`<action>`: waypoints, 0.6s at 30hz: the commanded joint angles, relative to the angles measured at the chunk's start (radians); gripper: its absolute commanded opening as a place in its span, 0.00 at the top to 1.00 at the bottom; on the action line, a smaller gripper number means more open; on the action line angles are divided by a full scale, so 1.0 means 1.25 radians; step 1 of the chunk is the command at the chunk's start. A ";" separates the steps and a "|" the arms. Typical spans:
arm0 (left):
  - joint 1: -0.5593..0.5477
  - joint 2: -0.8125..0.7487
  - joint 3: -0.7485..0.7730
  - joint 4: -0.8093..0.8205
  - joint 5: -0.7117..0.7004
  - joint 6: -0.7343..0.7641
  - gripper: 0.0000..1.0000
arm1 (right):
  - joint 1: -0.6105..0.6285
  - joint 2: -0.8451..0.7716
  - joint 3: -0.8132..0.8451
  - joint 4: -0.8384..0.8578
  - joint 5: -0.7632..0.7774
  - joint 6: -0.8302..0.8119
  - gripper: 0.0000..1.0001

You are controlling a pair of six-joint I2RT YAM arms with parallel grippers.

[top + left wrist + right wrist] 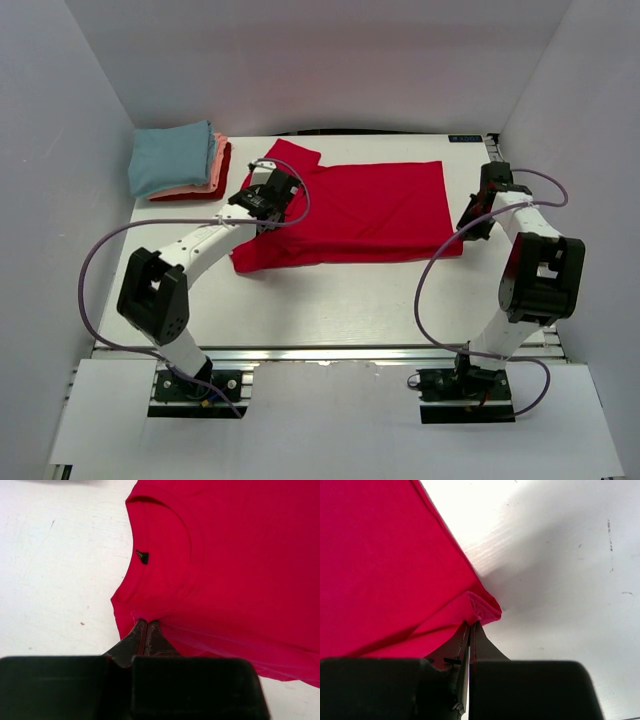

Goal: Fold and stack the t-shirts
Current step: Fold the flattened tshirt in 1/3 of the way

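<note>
A bright red t-shirt (370,210) lies spread across the middle of the white table, collar to the left. My left gripper (268,212) is shut on the shirt's edge near the collar; in the left wrist view its jaws (146,621) pinch the red cloth (225,555) just below the neckline. My right gripper (466,222) is shut on the shirt's right hem corner; the right wrist view shows the jaws (471,624) pinching a bunched red corner (485,607). A stack of folded shirts (180,162), light blue on top over salmon-pink and red, sits at the back left.
White walls close in the table on the left, back and right. The table's front edge (330,350) runs along a metal rail, with both arm bases bolted below it.
</note>
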 commanded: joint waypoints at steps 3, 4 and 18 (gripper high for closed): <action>0.028 0.016 0.051 0.011 0.007 0.047 1.00 | 0.003 0.020 0.056 -0.006 -0.010 -0.003 1.00; 0.033 0.020 0.053 0.012 0.008 0.050 1.00 | 0.005 0.028 0.059 -0.005 -0.014 -0.004 1.00; 0.072 0.064 0.072 0.030 0.027 0.077 1.00 | 0.034 0.090 0.112 0.000 -0.014 -0.001 1.00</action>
